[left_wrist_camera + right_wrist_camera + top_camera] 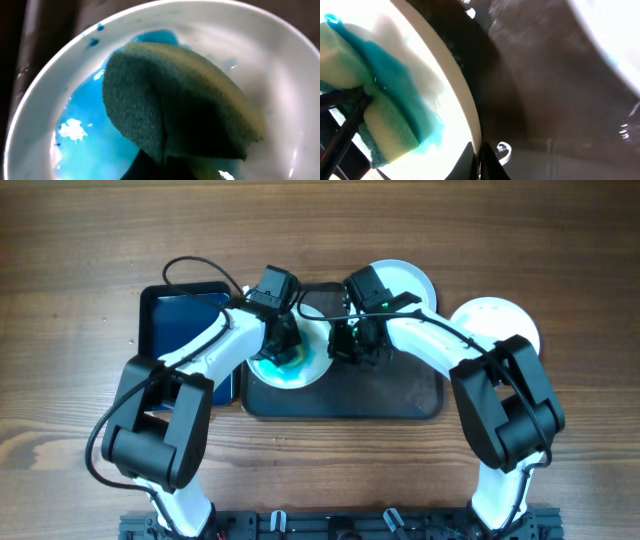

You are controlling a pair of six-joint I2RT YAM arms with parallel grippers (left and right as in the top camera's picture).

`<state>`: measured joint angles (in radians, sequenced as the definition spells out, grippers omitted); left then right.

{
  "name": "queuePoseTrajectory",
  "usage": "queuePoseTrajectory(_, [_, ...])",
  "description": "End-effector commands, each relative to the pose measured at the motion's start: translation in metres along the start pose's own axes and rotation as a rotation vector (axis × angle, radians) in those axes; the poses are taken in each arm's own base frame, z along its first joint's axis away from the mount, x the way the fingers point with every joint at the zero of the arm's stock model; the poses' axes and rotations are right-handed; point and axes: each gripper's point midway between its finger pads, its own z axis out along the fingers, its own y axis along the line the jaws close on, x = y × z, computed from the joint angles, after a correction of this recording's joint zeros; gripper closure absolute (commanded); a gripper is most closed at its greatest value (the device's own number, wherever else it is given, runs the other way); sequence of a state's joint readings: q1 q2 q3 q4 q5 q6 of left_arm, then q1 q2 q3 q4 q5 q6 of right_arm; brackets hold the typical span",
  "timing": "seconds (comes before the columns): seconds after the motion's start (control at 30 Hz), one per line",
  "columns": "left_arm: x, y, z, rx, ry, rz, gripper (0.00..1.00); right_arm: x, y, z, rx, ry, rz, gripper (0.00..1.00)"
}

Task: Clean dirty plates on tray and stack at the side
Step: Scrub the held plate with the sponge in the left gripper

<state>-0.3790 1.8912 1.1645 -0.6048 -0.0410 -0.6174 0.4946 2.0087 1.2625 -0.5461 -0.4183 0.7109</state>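
A dirty plate [292,374] with a pool of blue liquid lies at the left end of the tray [400,396]. My left gripper [283,350] is shut on a green sponge [185,100] and presses it into the plate [250,45]; its fingertips [165,170] are mostly hidden under the sponge. My right gripper [340,348] is shut on the plate's right rim; in the right wrist view its fingers [482,157] pinch the rim of the plate [435,65], with the sponge [385,120] beyond. A second plate [405,280] lies at the tray's far edge.
A third white plate [495,325] lies on the wooden table just right of the tray. A smaller black deep tray [185,330] with blue liquid stands left of the tray, under the left arm. The tray's wet dark floor [545,75] shows beside the held plate.
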Motion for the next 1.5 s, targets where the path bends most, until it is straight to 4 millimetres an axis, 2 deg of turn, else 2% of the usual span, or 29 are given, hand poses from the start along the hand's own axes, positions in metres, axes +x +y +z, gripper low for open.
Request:
queuePoseTrajectory(0.0, [0.014, 0.048, 0.007, -0.196, 0.038, -0.033, 0.96, -0.001, -0.004, -0.002, 0.008, 0.0, 0.008, 0.96])
queuePoseTrajectory(0.07, [0.033, 0.037, 0.007, -0.123, 0.139, -0.025, 0.96, -0.001, -0.004, -0.002, 0.008, 0.0, 0.004, 0.96])
queuePoseTrajectory(0.2, [0.071, -0.024, -0.006, 0.271, 0.358, 0.177, 0.96, -0.001, -0.004, -0.002, 0.005, 0.003, 0.001, 0.96])
queuePoseTrajectory(0.27, [0.072, -0.039, -0.011, 0.363, 0.364, 0.219, 0.96, -0.001, -0.004, -0.002, 0.005, 0.003, -0.001, 0.96])
queuePoseTrajectory(0.33, [0.059, -0.043, -0.008, 0.369, 0.308, 0.215, 0.96, -0.001, -0.004, -0.002, 0.005, 0.003, -0.003, 0.96])
queuePoseTrajectory(0.37, [0.044, -0.039, -0.003, 0.328, 0.246, 0.173, 0.96, -0.001, -0.004, -0.002, 0.005, 0.002, -0.003, 0.96])
queuePoseTrajectory(0.43, [0.012, -0.016, 0.008, 0.168, 0.107, 0.042, 0.96, -0.001, -0.004, -0.002, 0.005, 0.002, -0.004, 0.96])
queuePoseTrajectory(0.53, [-0.015, 0.026, 0.01, -0.056, -0.035, -0.106, 0.96, 0.0, -0.004, -0.002, 0.005, 0.004, -0.015, 0.96])
queuePoseTrajectory(0.63, [-0.017, 0.054, 0.001, -0.21, -0.062, -0.165, 0.96, 0.0, -0.003, -0.002, 0.001, 0.005, -0.017, 0.96])
queuePoseTrajectory(0.7, [-0.009, 0.061, -0.002, -0.248, -0.033, -0.168, 0.96, -0.001, -0.002, -0.002, -0.003, 0.005, -0.018, 0.96])
queuePoseTrajectory(0.77, [0.008, 0.063, -0.004, -0.263, 0.034, -0.174, 0.96, -0.001, -0.003, -0.002, -0.003, 0.005, -0.018, 0.96])
queuePoseTrajectory(0.8, [0.016, 0.059, -0.004, -0.243, 0.074, -0.169, 0.96, -0.001, -0.002, -0.002, -0.003, 0.005, -0.018, 0.96])
queuePoseTrajectory(0.87, [0.035, 0.036, -0.003, -0.116, 0.195, -0.093, 0.96, -0.001, -0.002, -0.002, -0.003, 0.004, -0.019, 0.96])
queuePoseTrajectory(0.93, [0.055, 0.001, -0.008, 0.097, 0.323, 0.023, 0.96, -0.001, -0.002, -0.002, -0.003, 0.003, -0.019, 0.96])
queuePoseTrajectory(1.0, [0.076, -0.032, -0.024, 0.34, 0.438, 0.161, 0.96, 0.0, -0.003, -0.002, -0.002, 0.005, -0.023, 0.96])
queuePoseTrajectory(1.07, [0.08, -0.04, -0.028, 0.387, 0.457, 0.183, 0.96, 0.0, -0.003, -0.002, -0.002, 0.006, -0.026, 0.96])
queuePoseTrajectory(1.13, [0.073, -0.043, -0.025, 0.393, 0.421, 0.188, 0.96, -0.001, -0.002, -0.002, -0.003, 0.005, -0.026, 0.96])
queuePoseTrajectory(1.17, [0.067, -0.041, -0.021, 0.366, 0.39, 0.173, 0.96, -0.001, -0.003, -0.002, -0.003, 0.005, -0.026, 0.96])
queuePoseTrajectory(1.2, [0.052, -0.03, -0.012, 0.271, 0.321, 0.11, 0.96, 0.0, -0.003, -0.002, -0.002, 0.005, -0.026, 0.96])
queuePoseTrajectory(1.27, [0.018, 0.006, 0.002, 0.023, 0.135, -0.035, 0.96, 0.0, -0.003, -0.002, -0.001, 0.007, -0.025, 0.96])
queuePoseTrajectory(1.33, [-0.007, 0.036, 0.001, -0.151, -0.018, -0.14, 0.96, 0.0, -0.003, -0.002, -0.001, 0.007, -0.025, 0.96])
queuePoseTrajectory(1.4, [-0.013, 0.052, -0.002, -0.232, -0.068, -0.156, 0.96, 0.0, -0.003, -0.002, 0.0, 0.007, -0.025, 0.96])
queuePoseTrajectory(1.47, [-0.006, 0.061, -0.003, -0.277, -0.053, -0.187, 0.96, 0.0, -0.003, -0.002, 0.0, 0.007, -0.025, 0.96])
